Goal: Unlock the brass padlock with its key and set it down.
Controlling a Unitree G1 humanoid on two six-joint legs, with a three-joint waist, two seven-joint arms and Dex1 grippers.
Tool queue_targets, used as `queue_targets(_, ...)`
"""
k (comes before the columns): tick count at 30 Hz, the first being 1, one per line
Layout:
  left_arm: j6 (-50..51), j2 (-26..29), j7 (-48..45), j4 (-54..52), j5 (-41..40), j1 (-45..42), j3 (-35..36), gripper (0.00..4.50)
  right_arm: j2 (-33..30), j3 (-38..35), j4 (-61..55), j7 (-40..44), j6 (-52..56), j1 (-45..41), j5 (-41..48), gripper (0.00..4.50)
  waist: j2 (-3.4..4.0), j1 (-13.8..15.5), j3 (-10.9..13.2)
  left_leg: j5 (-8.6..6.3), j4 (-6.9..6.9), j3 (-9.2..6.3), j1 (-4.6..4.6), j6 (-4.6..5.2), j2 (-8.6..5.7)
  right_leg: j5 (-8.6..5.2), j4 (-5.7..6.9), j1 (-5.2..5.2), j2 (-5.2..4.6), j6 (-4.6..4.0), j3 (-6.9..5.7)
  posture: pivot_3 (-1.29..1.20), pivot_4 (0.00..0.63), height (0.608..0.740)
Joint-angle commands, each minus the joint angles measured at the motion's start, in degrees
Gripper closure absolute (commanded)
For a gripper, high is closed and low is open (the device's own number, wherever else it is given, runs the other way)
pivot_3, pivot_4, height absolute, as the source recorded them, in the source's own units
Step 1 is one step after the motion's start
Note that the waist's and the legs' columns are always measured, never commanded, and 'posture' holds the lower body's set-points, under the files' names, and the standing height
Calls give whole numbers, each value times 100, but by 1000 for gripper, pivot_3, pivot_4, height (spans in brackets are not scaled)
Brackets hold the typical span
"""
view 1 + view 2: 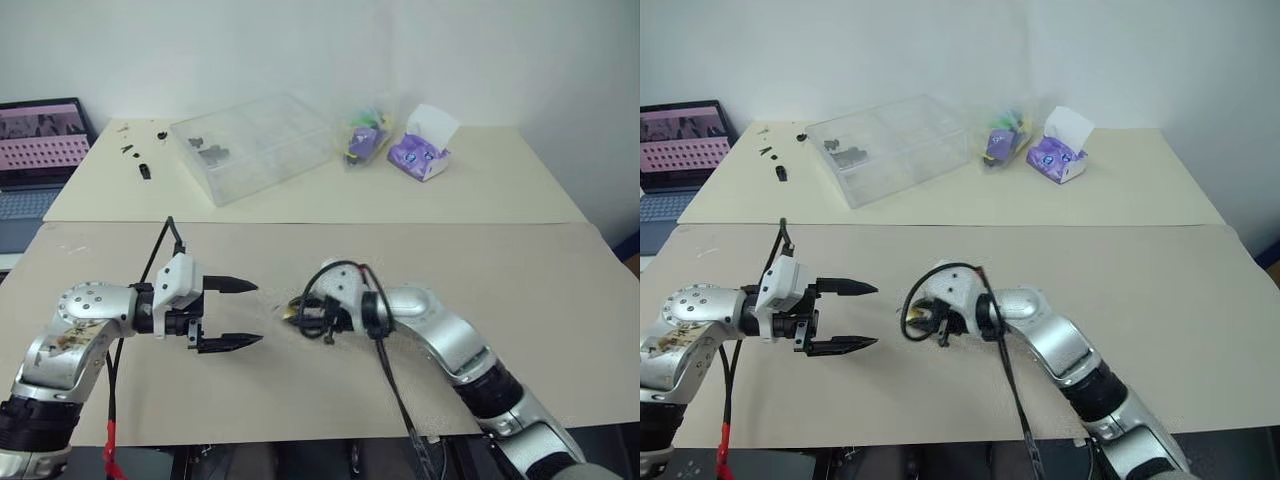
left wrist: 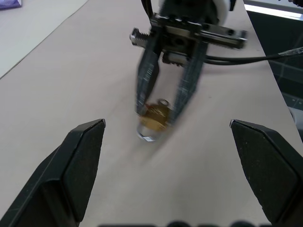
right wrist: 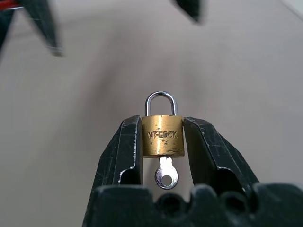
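Brass padlock (image 3: 163, 135) pinched in right gripper (image 3: 163, 142)!
Key (image 3: 166, 174) sits in it; left gripper (image 1: 232, 314), at nine o'clock, gapes wide, empty.

Probably a lab or workshop: a plain beige desk (image 1: 560, 300), a clear plastic parts box (image 1: 255, 145), an open laptop (image 1: 40, 150), bare white wall (image 1: 300, 50).

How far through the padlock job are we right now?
Done: the right gripper is clamped on the brass padlock, lifted off the table, with the key already in its keyhole. In hand: the left gripper waits beside it, jaws open. Left: the shackle looks closed, so turn the key, then set the padlock down.
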Motion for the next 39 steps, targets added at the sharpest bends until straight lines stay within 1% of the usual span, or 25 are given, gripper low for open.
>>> queue_targets(1, 69, 89, 71, -343, -163, 79, 222, 0, 352, 422, 871, 810, -749, -309, -61, 3589, 0, 1, 0, 0, 0, 1, 0, 0, 0, 0, 1, 0, 0, 0, 0, 0, 150, 740)
queue_targets(5, 139, 103, 157, -474, -194, 205, 323, 0, 712, 562, 2189, 959, -1431, -577, -462, 3589, 1, 16, 1, 0, 10, 1, 1, 0, -1, 1, 8, 3, -2, -1, 0, 0, 150, 740)
queue_targets(10, 186, 124, 246, -564, -198, 308, 410, 0, 989, 338, 2829, 941, -1714, -771, -568, 3589, 0, 3, 0, 0, 27, 3, 12, -1, 0, -5, 50, 0, -3, -11, 0, 0, 150, 740)
queue_targets(11, 180, 126, 263, -541, -185, 293, 417, 0, 1015, 306, 2899, 908, -1770, -779, -617, 3432, 0, 6, 0, 0, 27, 3, 17, -1, 1, -8, 57, 1, -2, -15, 0, 0, 150, 740)
queue_targets(13, 173, 131, 272, -483, -165, 236, 417, 0, 1062, 232, 2992, 883, -1841, -776, -673, 2951, 0, 11, 0, 0, 27, 3, 23, -1, 0, -14, 71, 2, -2, -23, 0, 0, 150, 740)
queue_targets(16, 175, 142, 259, -436, -162, 174, 402, 0, 1089, 154, 3026, 870, -1891, -761, -725, 1934, 0, 8, 0, 0, 27, 3, 24, -1, 0, -16, 72, 2, -2, -25, 0, 0, 150, 740)
queue_targets(17, 174, 142, 253, -422, -161, 157, 396, 0, 1088, 134, 3012, 867, -1897, -753, -745, 1671, 0, 8, 0, -1, 27, 4, 24, -2, 0, -16, 72, 2, -3, -25, 0, 0, 150, 740)
queue_targets(19, 160, 129, 250, -394, -140, 118, 360, 0, 1053, 35, 2862, 860, -1896, -695, -740, 882, 0, 6, 0, -1, 27, 4, 24, -2, 0, -16, 72, 1, -3, -25, 0, 0, 150, 740)
queue_targets(20, 150, 122, 247, -380, -129, 99, 342, 0, 1015, -24, 2753, 896, -1885, -662, -704, 589, 0, 6, 0, -1, 27, 4, 24, -2, 0, -17, 72, 1, -3, -25, 0, 0, 150, 740)
queue_targets(23, 142, 107, 230, -358, -123, 48, 304, 0, 759, -374, 2230, 1053, -1617, -531, -382, 589, 1, 27, 1, -1, 27, 3, 22, -2, 0, -17, 72, 1, -3, -25, 0, 0, 150, 740)
queue_targets(26, 83, 99, 178, -300, -92, 49, 274, 0, 378, -735, 1430, 1271, -1184, -281, 55, 589, 1, 28, 1, -1, 29, 3, 17, -2, -1, -18, 71, 0, -4, -23, 0, 0, 150, 740)
queue_targets(30, -76, 43, 117, -314, -3, 160, 162, 0, 76, -1080, 665, 1200, -658, -12, 433, 589, 1, 23, 1, -1, 28, 2, 18, -2, 0, -20, 71, -2, -3, -24, 0, 0, 150, 740)
queue_targets(34, -390, -87, 122, -354, 190, 492, 8, 0, -225, -1460, -234, 971, -135, 502, 810, 589, 1, 8, 1, -1, 26, 4, 19, -2, 1, -24, 72, -2, -3, -27, 0, 0, 150, 740)
queue_targets(36, -811, -142, 71, -296, 417, 723, -88, 0, -417, -1719, -659, 735, 61, 872, 914, 589, 1, 24, 1, -1, 25, 4, 17, -2, 0, -26, 71, -4, -4, -27, 0, 0, 150, 740)
queue_targets(39, -1176, -203, 36, -219, 631, 898, -234, 0, -584, -2167, -1188, 277, 365, 1325, 1084, 589, 0, 48, 1, -2, 25, 4, 16, -3, -1, -28, 70, -5, -7, -28, 0, 0, 150, 740)
